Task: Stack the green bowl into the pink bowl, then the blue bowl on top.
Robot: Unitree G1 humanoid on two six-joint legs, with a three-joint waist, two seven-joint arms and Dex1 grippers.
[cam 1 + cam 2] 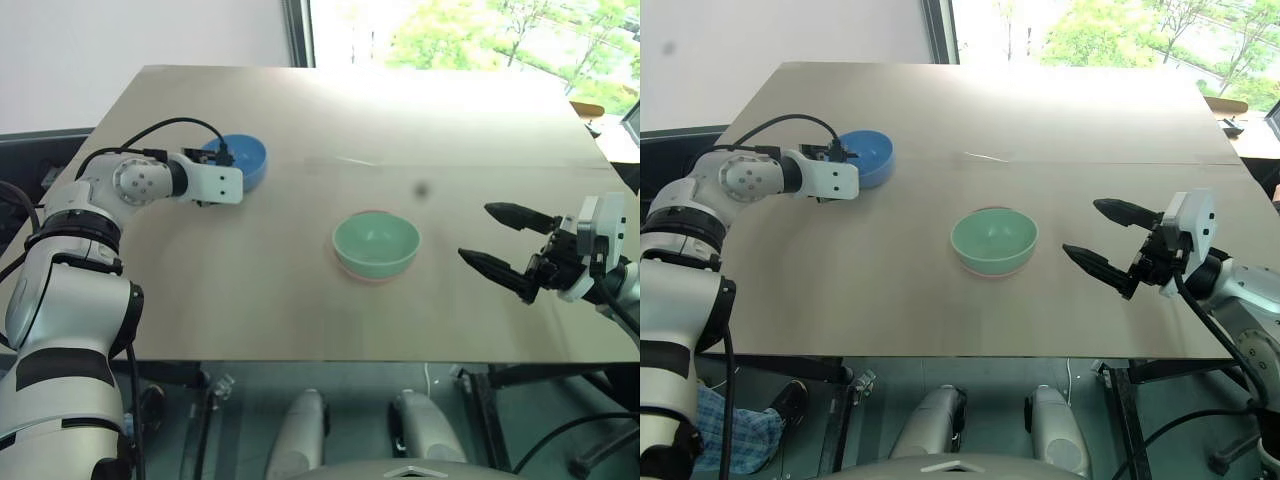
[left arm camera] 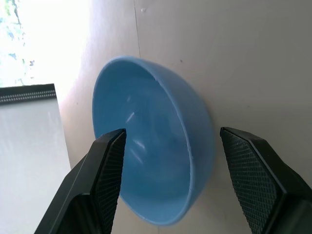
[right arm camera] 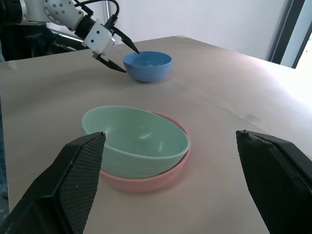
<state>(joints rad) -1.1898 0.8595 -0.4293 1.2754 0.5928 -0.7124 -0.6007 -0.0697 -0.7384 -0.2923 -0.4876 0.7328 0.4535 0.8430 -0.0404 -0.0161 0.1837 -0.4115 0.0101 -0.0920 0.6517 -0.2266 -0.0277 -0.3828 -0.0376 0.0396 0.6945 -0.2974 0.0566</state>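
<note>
Straddling the rim of the sky-blue round plastic bowl (image 2: 161,161), the left end effector (image 2: 168,180) stood open, gripping nothing. The pale mint-green plastic bowl (image 1: 376,241) sat nested in the salmon-pink plastic bowl (image 3: 161,178) on the desk (image 1: 400,120). The right end effector (image 1: 502,240) hung wide open and empty.

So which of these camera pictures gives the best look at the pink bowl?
The right wrist view: the pink bowl shows as a rim and side under the green bowl nested in it. From the head views it is a thin pink edge around the green one.

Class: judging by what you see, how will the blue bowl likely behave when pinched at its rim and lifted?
The blue bowl looks thin and smooth: probably light, stiff and slippery. Gripped at one side, it may tilt in the left pincer.
</note>
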